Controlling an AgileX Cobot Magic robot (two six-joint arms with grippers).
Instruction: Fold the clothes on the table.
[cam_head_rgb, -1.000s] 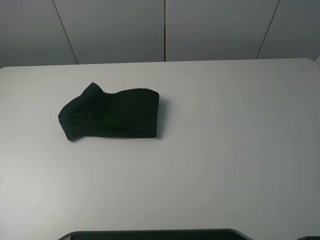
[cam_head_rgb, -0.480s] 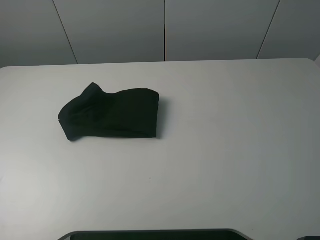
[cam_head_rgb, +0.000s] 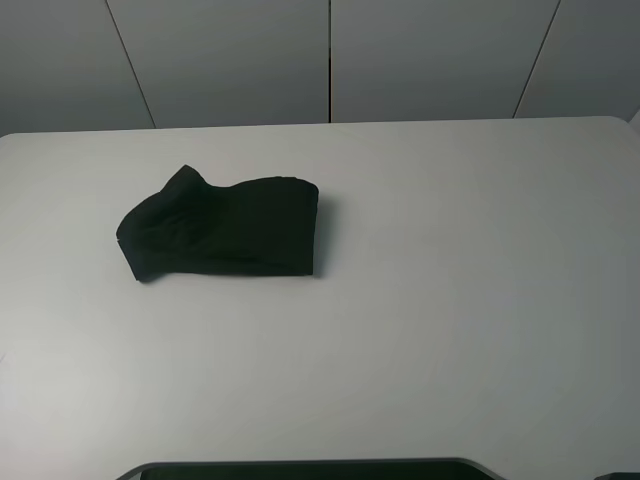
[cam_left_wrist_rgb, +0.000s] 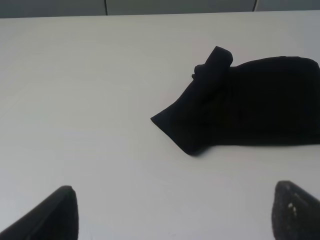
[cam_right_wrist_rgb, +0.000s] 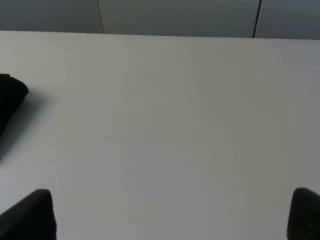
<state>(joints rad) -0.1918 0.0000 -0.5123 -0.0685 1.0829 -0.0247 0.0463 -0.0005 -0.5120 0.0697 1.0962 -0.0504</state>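
Black shirt (cam_head_rgb: 222, 232) is sitting folded up into a compact bundle on the white surface (cam_head_rgb: 450, 300), and that bundle is pretty much the only thing out there. It's toward the left half of the surface, a bit closer to the far edge than the near one. The right end of the bundle is a neat straight fold, while the left end tapers into a lumpy corner with a little flap sticking up at the back. No print showing, just plain black fabric from every angle.

Left pincer (cam_left_wrist_rgb: 172, 212) is hanging back on the near side of the shirt, not touching it, with its two tips spread wide apart and nothing between them. Right pincer (cam_right_wrist_rgb: 172, 212) is well off to the right of the shirt, also spread wide and empty; from its camera you only catch the shirt's right end (cam_right_wrist_rgb: 10, 97) poking into view. Grey wall panels (cam_head_rgb: 330, 60) run behind the surface, past the shirt.
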